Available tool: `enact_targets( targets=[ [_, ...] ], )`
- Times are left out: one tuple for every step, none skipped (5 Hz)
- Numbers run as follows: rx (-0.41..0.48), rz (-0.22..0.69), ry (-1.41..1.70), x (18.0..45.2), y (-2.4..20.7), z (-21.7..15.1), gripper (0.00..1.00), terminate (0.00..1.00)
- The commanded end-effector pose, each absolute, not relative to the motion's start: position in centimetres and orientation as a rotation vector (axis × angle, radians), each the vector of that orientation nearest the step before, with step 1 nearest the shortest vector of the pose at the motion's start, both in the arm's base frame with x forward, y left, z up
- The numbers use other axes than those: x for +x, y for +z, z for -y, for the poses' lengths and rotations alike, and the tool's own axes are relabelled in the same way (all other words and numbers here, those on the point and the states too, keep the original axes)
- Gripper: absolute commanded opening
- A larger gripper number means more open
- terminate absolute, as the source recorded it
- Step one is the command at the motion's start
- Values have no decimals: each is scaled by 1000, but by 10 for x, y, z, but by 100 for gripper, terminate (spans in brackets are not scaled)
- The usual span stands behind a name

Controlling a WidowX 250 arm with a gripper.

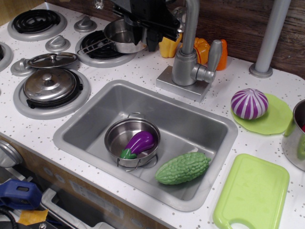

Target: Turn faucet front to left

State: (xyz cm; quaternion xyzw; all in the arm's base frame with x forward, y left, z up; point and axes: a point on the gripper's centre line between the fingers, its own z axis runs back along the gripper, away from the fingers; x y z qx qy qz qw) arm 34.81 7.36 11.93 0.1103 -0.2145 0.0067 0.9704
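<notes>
The faucet [185,67] is a silver-grey tap on a square base plate [183,87] behind the sink. Its side lever handle [213,58] is on the right. Its thin spout [191,24] rises straight up and curves left at the top edge, where its tip is hidden behind my gripper. My black gripper [142,40] hangs at the top of the view, left of the spout, above the back burner. Two dark fingertips [152,44] show below it. I cannot tell whether they are closed on the spout tip.
The sink [95,119] holds a small steel pot [114,138] with a purple eggplant [139,143] and a green bitter gourd [182,168]. A saucepan [119,37], lidded pots [50,86], orange toys [202,47], a grey pole [269,38], a striped onion [249,103] and a green cutting board [252,193] stand around it.
</notes>
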Motion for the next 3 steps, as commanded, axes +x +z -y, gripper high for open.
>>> enact_targets(
  targets=[
    [277,504,-103,373,140,-111,0,0],
    [278,524,-132,381,139,-124,0,0],
    [292,545,-158,395,141,-132,0,0]
  ],
)
